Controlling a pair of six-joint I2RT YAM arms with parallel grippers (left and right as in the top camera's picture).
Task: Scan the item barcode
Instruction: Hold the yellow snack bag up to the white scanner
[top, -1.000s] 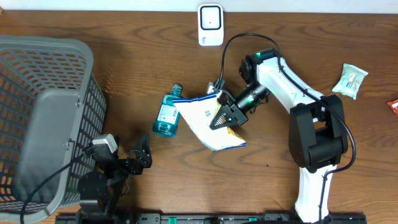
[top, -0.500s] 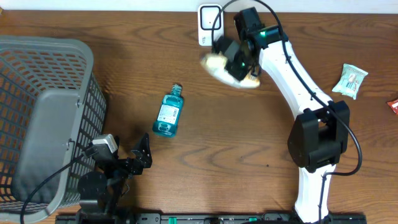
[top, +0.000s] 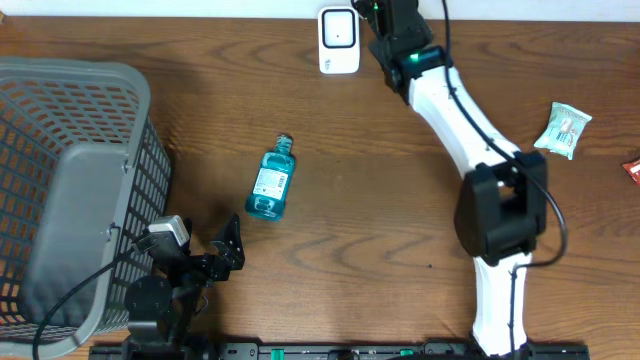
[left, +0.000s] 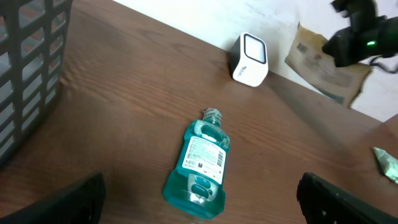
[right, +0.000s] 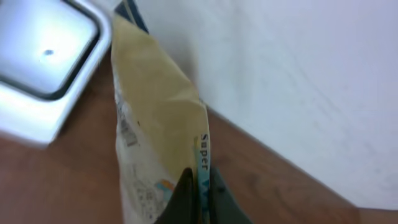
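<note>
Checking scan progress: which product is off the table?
The cream pouch, clamped in the right gripper by the scanner; the blue bottle and green packet lie on the table.

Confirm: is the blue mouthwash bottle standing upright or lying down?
Lying down: the bottle rests flat on the table, label facing up, its full length visible from overhead.

The desk (top: 400, 220) is dark brown wood with wavy lines in it. Behind its far edge stands a plain white wall (right: 298, 74). The light is soft and even on the wood.
</note>
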